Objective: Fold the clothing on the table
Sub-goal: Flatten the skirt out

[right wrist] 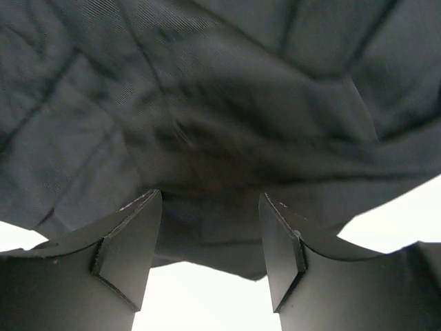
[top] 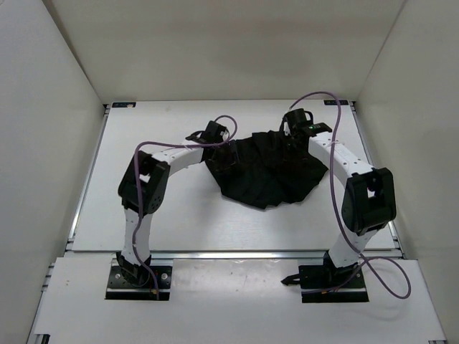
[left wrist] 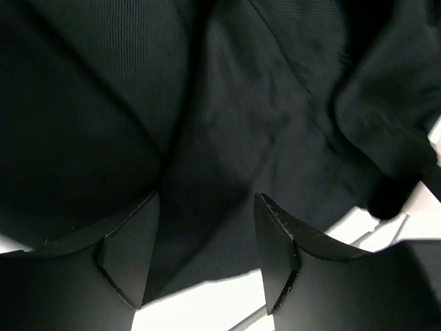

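Note:
The black clothing (top: 267, 170) lies crumpled on the white table (top: 215, 223), toward the back and between the two arms. My left gripper (top: 208, 133) is at its left back corner and my right gripper (top: 294, 122) at its right back corner. In the left wrist view the clothing (left wrist: 227, 124) fills the frame. Its edge runs between the fingers (left wrist: 127, 255) of my left gripper (left wrist: 207, 196), which stand apart over bare table (left wrist: 207, 303). In the right wrist view my right gripper (right wrist: 210, 194) is open too, with the hem of the clothing (right wrist: 227, 103) lying loose between its jaws.
White panels wall the table on the left (top: 50, 143), back (top: 229, 50) and right (top: 416, 129). A metal rail (top: 237, 254) runs along the front edge. Purple cables (top: 333, 165) loop off both arms, the right one trailing near the right base.

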Controlling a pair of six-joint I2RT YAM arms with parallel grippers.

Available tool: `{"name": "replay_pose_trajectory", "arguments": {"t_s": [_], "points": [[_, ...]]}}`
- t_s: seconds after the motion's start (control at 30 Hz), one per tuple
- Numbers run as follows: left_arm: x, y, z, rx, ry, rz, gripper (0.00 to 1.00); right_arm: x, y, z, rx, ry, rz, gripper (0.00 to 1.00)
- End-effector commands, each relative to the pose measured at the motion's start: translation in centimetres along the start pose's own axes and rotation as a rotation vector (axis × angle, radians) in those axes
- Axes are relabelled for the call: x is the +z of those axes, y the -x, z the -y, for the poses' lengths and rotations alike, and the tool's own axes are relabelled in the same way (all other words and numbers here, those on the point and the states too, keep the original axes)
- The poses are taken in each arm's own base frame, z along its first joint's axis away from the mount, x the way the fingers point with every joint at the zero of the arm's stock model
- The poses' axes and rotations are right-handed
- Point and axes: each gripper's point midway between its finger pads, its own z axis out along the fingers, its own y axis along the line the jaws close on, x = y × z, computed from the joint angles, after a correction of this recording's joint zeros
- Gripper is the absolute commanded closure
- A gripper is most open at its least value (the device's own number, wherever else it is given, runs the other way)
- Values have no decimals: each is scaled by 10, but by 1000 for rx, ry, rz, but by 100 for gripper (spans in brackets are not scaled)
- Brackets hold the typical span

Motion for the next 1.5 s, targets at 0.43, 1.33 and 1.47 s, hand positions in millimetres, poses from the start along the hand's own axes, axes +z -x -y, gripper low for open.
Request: {"name": "replay_pose_trajectory", "arguments": {"t_s": [0.43, 1.33, 1.47], "points": [[10, 5, 19, -8, -35, -52, 100, 10, 0, -33, -35, 147, -9, 100], [-158, -95, -102, -53, -185, 79, 48, -68, -121, -3, 416, 370, 47, 62], [-170, -109, -75, 1, -201, 89, 52, -65, -119, 10, 410, 297, 47, 61]]}}
